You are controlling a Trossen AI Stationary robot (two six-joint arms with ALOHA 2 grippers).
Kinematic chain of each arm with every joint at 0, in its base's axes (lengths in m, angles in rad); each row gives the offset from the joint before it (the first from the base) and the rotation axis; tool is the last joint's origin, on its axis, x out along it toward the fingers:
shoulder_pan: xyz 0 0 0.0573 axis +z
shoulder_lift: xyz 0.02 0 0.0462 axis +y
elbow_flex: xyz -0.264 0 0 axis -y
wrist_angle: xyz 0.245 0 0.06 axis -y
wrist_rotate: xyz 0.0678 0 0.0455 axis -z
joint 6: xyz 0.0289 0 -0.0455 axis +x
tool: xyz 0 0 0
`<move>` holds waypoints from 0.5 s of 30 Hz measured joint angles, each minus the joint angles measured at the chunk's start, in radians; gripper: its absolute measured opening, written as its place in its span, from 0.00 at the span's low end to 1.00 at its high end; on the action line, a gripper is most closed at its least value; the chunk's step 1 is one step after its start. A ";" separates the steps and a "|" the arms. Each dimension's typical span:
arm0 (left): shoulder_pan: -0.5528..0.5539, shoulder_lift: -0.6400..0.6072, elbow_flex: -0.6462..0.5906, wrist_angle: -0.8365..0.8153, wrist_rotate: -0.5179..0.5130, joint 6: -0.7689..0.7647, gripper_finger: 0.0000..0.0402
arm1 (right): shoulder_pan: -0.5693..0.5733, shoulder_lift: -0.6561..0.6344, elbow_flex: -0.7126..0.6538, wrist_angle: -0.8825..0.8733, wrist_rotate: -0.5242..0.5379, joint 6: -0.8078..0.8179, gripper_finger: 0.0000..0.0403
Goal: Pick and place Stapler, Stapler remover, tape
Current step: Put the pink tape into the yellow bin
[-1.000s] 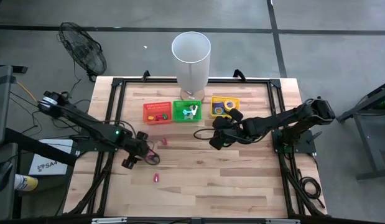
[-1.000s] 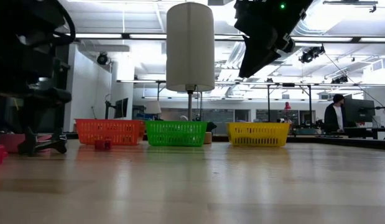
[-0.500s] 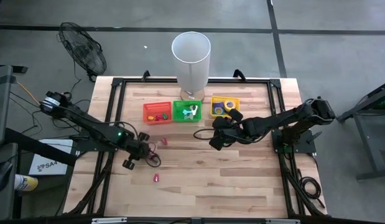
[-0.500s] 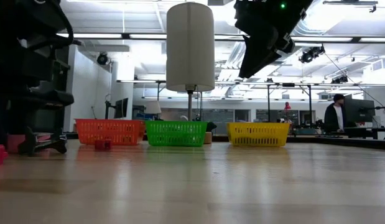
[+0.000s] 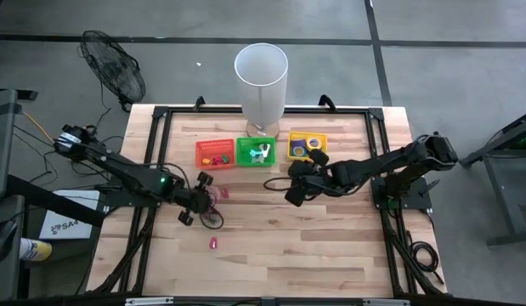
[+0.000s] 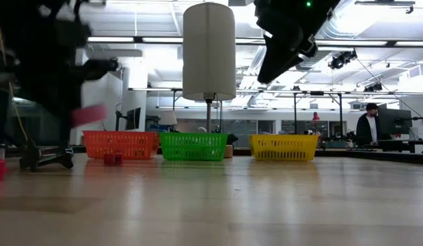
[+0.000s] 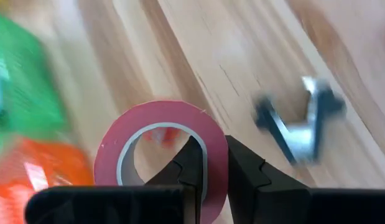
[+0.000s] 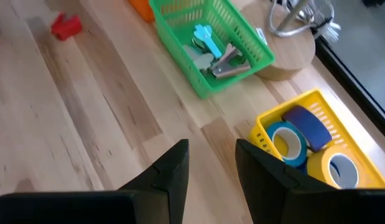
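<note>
The left gripper (image 7: pixel 211 171) is clamped on the wall of a pink tape roll (image 7: pixel 158 146), one finger inside the ring and one outside, the gap between them narrow. In the low view the roll (image 6: pixel 87 114) shows as a pink blur held above the table (image 6: pixel 218 205). From above, this gripper (image 5: pixel 208 194) sits left of centre, in front of the red basket (image 5: pixel 214 154). A blurred metal stapler remover (image 7: pixel 298 124) lies on the wood just beyond the held roll.

Nearer the front edge a small pink piece (image 5: pixel 213 243) lies alone on the boards. A small red item (image 8: pixel 66 27) lies on the wood near the red basket.

The right gripper (image 5: pixel 293 192) hangs above the table right of centre, its fingers (image 8: pixel 169 171) apart and empty.

Farther back three baskets stand in a row: red, green (image 5: pixel 257 152) and yellow (image 5: pixel 307 145). The green one holds several small tools (image 8: pixel 212 53). The yellow one holds blue tape rolls (image 8: pixel 298 134) and a yellow one (image 8: pixel 334 169). Behind the green basket rises a tall white cylinder (image 5: pixel 261 81) on a round wooden base (image 8: pixel 285 53).

In the room beyond, a person (image 6: pixel 367 128) stands at a desk.
</note>
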 joint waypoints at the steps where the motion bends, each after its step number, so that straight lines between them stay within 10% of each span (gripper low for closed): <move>1: 0.000 -0.001 0.016 0.011 -0.016 0.025 0.09 | 0.000 0.000 0.000 0.015 0.000 -0.012 0.31; 15: 0.000 -0.001 0.050 0.556 0.005 0.429 0.09 | 0.014 0.075 0.001 0.374 -0.005 -0.363 0.31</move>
